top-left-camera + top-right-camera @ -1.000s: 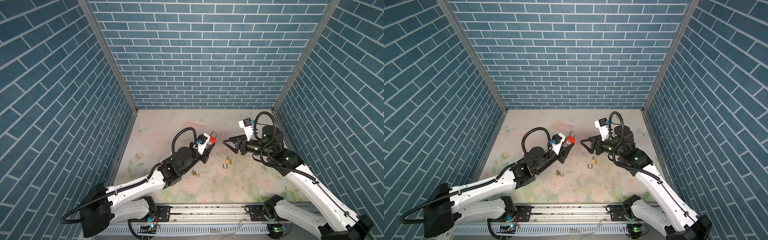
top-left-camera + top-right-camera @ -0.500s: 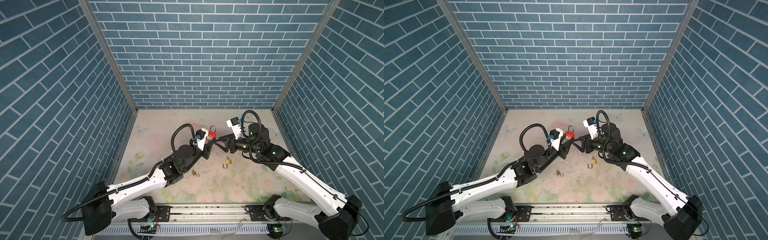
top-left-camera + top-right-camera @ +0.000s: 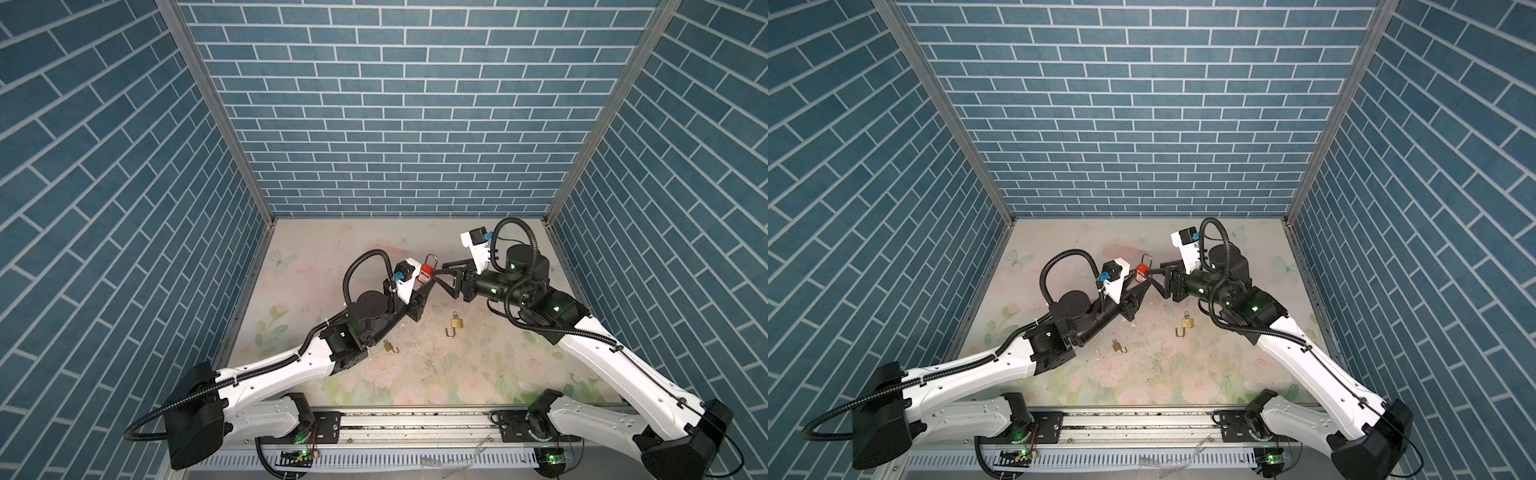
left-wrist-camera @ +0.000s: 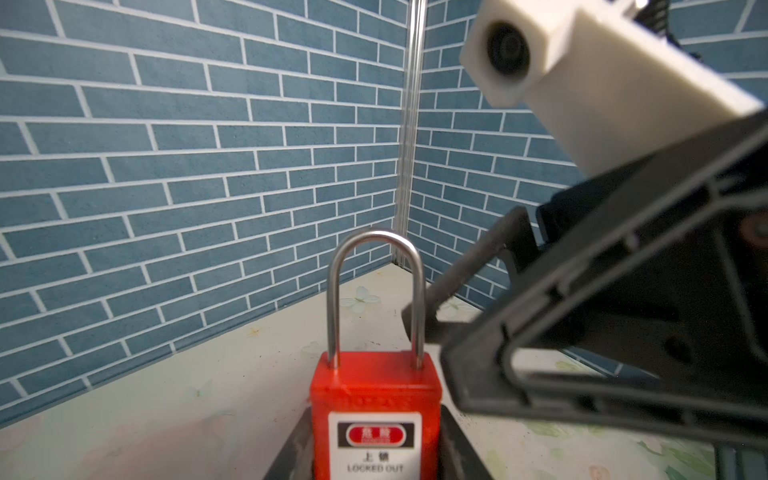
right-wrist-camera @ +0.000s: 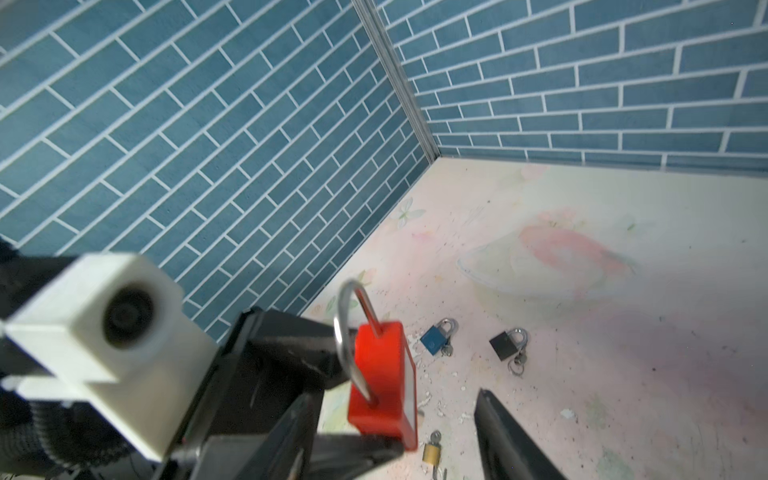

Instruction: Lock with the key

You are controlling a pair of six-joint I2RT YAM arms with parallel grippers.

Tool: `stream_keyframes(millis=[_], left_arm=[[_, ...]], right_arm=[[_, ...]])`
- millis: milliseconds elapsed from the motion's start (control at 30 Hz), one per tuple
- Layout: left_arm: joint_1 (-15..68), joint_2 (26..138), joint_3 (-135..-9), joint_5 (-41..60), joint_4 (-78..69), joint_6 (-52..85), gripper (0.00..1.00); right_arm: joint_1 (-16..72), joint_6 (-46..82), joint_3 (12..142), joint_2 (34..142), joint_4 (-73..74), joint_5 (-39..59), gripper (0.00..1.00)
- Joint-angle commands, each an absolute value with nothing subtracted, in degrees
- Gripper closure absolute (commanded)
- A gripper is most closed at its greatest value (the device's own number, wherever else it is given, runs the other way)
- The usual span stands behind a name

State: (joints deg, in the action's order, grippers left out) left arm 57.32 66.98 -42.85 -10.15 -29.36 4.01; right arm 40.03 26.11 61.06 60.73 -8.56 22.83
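The left gripper [image 3: 422,291] holds the padlock [image 3: 424,277] upright above the tabletop [image 3: 332,249], near the middle of the cell. Its fingers [image 4: 455,440] are clamped on the lower part of the red body, and the steel shackle [image 4: 376,291] points up and is clear of them. Both shackle legs appear to enter the body, but I cannot tell whether it is latched. No key shows on it, and its underside is hidden.

The right gripper [image 3: 437,272] meets the padlock from the other side. Its fingers [image 5: 507,436] stand apart, one on each side of the shackle and the top of the body, and grip nothing.

Further right, a brass lock [image 3: 456,323] lies on the tabletop with its shackle open.

The padlock looks rigid and fairly light. Its plastic body is smooth and its shackle slick, so a pinch on the rounded steel would likely slip. The flat faces of the body are the sound place to hold it, low enough to leave the shackle free. A key would be thin and small, and would need a firm pinch on its bow
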Motion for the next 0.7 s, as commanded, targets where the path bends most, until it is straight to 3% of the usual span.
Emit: stream_keyframes(millis=[0,367,667], left_arm=[[57.5,66.7,-44.0,-9.1,-30.8,3.9,1.0],[57.6,66.2,-44.4,-8.6,-30.3,3.5,1.0],[57.6,66.1,-44.3,-8.5,-30.4,3.5,1.0]], right_arm=[[40.3,23.2,63.3,59.2,-7.0,20.6,0.36],[40.3,23.0,64.2,63.6,-8.5,25.7,0.4],[40.3,23.0,63.6,64.8,-8.7,27.4,0.52]])
